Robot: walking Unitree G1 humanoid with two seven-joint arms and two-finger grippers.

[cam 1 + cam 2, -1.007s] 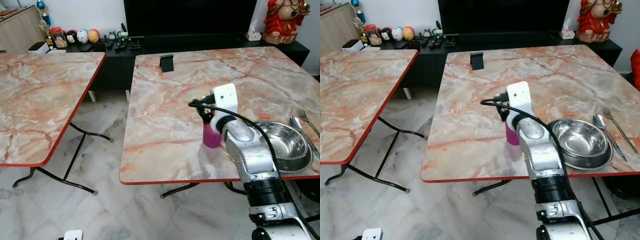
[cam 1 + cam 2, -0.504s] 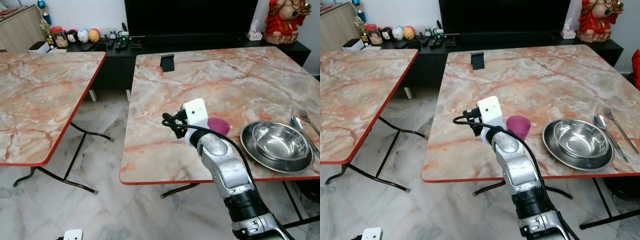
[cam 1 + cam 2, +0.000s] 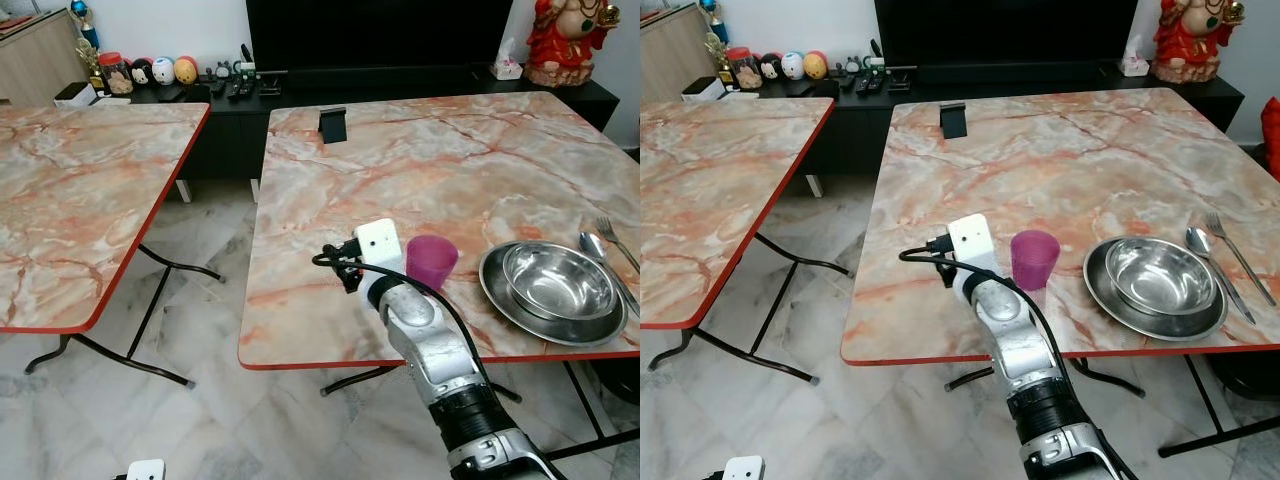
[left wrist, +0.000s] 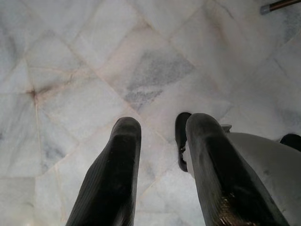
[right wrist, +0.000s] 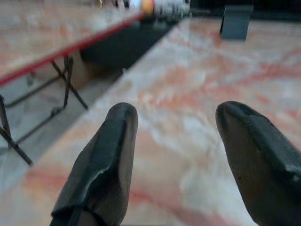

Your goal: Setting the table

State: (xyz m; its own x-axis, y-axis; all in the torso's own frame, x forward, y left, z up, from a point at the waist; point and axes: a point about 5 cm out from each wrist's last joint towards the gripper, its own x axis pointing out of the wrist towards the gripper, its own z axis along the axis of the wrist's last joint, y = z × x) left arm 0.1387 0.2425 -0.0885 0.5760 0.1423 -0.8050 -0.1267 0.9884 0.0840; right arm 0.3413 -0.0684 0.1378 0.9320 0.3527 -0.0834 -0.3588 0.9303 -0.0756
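We see the purple cup (image 3: pixel 1034 258) standing upright near the table's (image 3: pixel 970 170) front edge, beside the metal bowl (image 3: pixel 1160 277). Our right gripper (image 5: pixel 178 155) is spread wide, holding nothing, over the tabletop.

Both head eyes look forward and down from standing height, sharing the desk (image 3: pixel 420 170) at 12 o'clock. The right wrist camera skims low over it; the left faces the floor (image 4: pixel 84 61) closely.
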